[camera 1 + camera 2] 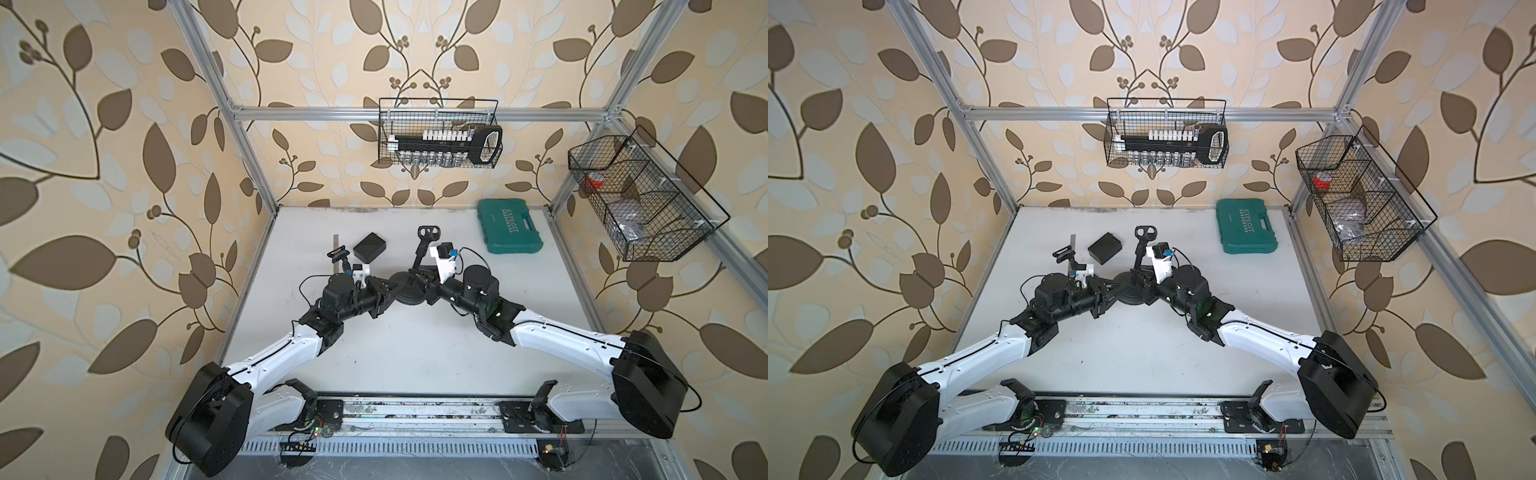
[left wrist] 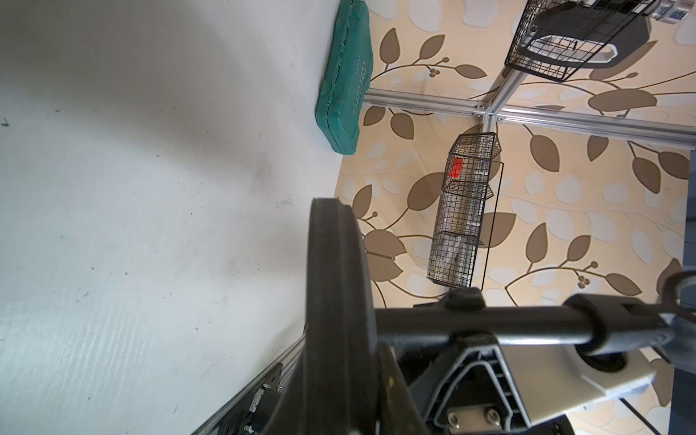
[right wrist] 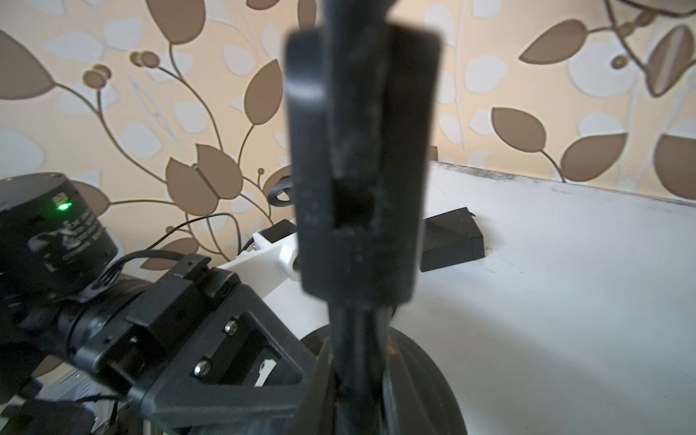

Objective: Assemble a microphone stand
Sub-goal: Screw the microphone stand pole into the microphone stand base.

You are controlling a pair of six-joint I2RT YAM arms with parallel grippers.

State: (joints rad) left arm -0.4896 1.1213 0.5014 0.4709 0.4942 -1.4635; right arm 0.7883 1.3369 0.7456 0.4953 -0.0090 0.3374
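Two white-and-black arms meet at the centre of the frame over a matte white table [image 1: 415, 353], closing on a part-built microphone stand, as both top views show. The left gripper [image 1: 390, 292] has its jaws pressed onto the rim of the flat, round black base [image 1: 409, 296], which is held above the table. The right gripper [image 1: 429, 286] pinches the slim black pole [image 1: 419, 257] low down, just above the base. The pole leans toward the upper right of the frame and ends in a ringed black clip [image 1: 429, 231]. The right wrist view adds what the top views cannot: blurred, dust-flecked matte pads [image 3: 309, 150] lie flat against both sides of the pole, and the left gripper's triangular fingers reach the base rim. The left wrist view shows the base edge-on as a thick disc with a stepped, rounded lip, the pole standing out from its face. A matte black box [image 1: 370, 247] and a smaller clip [image 1: 337, 252] lie left of the pole. The ribbed green plastic case [image 1: 509, 226] at the table's upper right, the back basket [image 1: 438, 133] and the side basket [image 1: 640, 199], both of black wire, appear in the top and left wrist views only.
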